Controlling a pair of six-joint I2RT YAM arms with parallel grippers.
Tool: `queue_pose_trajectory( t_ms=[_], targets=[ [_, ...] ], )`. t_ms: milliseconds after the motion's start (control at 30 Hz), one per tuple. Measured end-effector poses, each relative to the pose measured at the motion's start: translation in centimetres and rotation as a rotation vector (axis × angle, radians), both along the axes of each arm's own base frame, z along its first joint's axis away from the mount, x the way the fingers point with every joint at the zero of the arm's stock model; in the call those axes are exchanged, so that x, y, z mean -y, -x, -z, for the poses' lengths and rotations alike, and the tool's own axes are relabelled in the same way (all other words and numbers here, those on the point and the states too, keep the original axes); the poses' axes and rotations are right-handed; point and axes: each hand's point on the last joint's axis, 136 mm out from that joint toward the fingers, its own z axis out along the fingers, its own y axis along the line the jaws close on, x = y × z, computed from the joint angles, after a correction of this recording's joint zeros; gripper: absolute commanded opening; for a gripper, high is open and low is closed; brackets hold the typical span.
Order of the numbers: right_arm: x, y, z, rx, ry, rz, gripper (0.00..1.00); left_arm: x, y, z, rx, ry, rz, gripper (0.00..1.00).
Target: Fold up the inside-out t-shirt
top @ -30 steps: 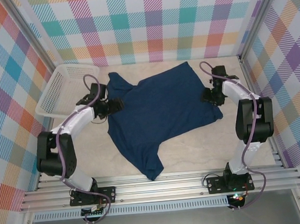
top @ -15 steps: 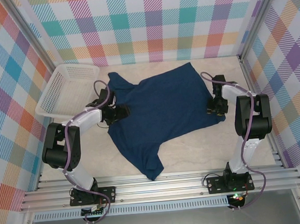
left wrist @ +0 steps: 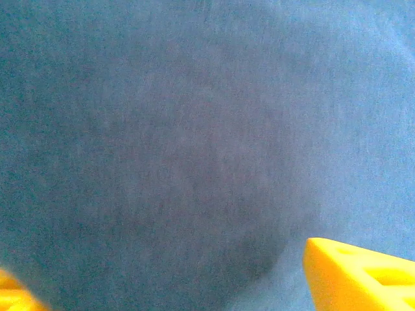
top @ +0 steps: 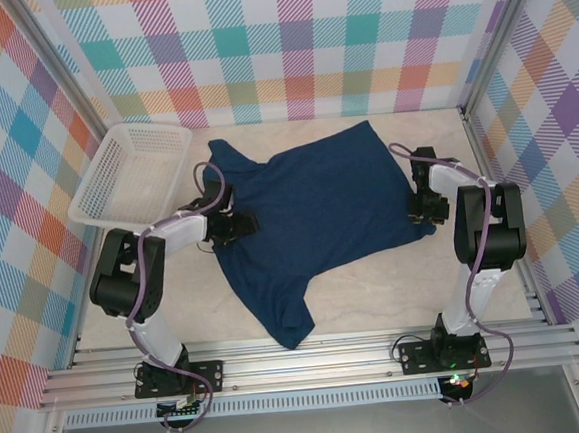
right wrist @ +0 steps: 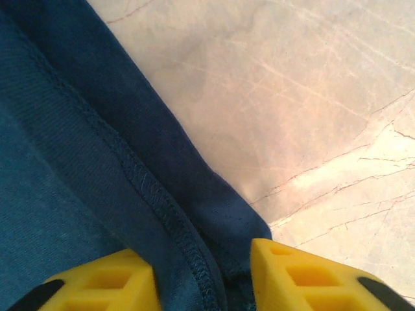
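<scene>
As the left gripper (top: 242, 223) slid farther onto the t-shirt (top: 313, 200), it gapes open and the right gripper (top: 425, 212) is closing.

The dark navy t-shirt (top: 309, 210) lies spread mostly flat across the middle of the desk, one sleeve trailing toward the near edge, hem seam stitching exposed.

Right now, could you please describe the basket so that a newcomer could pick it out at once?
Look at the pale table enclosed by plaid walls, then go to its far left corner. The white basket sits there. It is a rectangular tub with lattice sides, pale and rigid, unlike the dark blue t-shirt spread out beside it.
</scene>
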Motion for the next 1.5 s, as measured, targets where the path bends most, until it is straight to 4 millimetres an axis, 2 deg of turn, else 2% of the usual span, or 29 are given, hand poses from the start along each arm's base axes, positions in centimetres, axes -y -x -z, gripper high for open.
queue_pose_trajectory(
  t_ms=[67, 200, 333, 467, 567, 633, 733, 833, 900, 967, 1000, 1133, 1200, 1233, 1500],
  targets=[
    [0.1, 0.2, 0.4, -0.016, 0.005, -0.006, 0.26, -0.3, -1.3, -0.1, 0.009, -0.006, -0.011, 0.78],
    [-0.6, 0.1, 0.4, -0.016, -0.01, -0.018, 0.21, -1.9, -4.6, -0.3, 0.02, -0.016, -0.052, 0.79],
    [-2.7, 0.5, 0.4, -0.018, -0.087, -0.043, 0.2, -4.4, -8.0, -0.6, 0.032, -0.062, -0.092, 0.79],
    [-5.7, 2.0, 0.4, -0.034, -0.167, -0.082, 0.21, -7.0, -9.4, -1.3, 0.027, -0.121, -0.127, 0.8],
    [-6.5, 2.9, 0.1, -0.044, -0.165, -0.102, 0.29, -7.8, -9.8, -2.5, 0.042, -0.138, -0.131, 0.8],
    [-6.0, 3.2, -0.6, -0.038, -0.136, -0.102, 0.34, -7.7, -9.3, -3.2, 0.052, -0.13, -0.13, 0.81],
    [-5.5, 3.3, -2.1, -0.007, -0.076, -0.115, 0.41, -6.3, -6.3, -5.0, 0.079, -0.088, -0.1, 0.82],
    [-5.8, 3.8, -3.3, 0.019, -0.036, -0.148, 0.46, -3.0, -2.1, -6.7, 0.106, -0.027, -0.027, 0.82],
    [-6.0, 4.3, -3.2, 0.017, -0.021, -0.164, 0.47, -0.4, 0.8, -7.0, 0.103, 0.017, 0.041, 0.81],
    [-6.2, 4.8, -2.6, -0.002, -0.009, -0.179, 0.48, 1.8, 3.6, -5.9, 0.065, 0.058, 0.101, 0.81],
    [-6.1, 4.9, -2.3, -0.012, -0.003, -0.183, 0.48, 2.3, 4.7, -5.1, 0.04, 0.068, 0.115, 0.81],
    [-5.8, 4.7, -0.7, -0.047, 0.022, -0.19, 0.46, 2.6, 8.5, -1.1, -0.093, 0.081, 0.126, 0.81],
    [-5.5, 4.7, 0.2, -0.07, 0.044, -0.197, 0.42, 2.9, 8.9, 0.1, -0.127, 0.082, 0.125, 0.8],
    [-5.2, 4.7, 0.4, -0.081, 0.06, -0.2, 0.4, 3.1, 8.6, 0.0, -0.12, 0.092, 0.123, 0.8],
    [-2.6, 3.6, -0.4, -0.071, 0.169, -0.169, 0.32, 3.7, 7.1, 0.1, -0.048, 0.115, 0.126, 0.8]
  ],
)
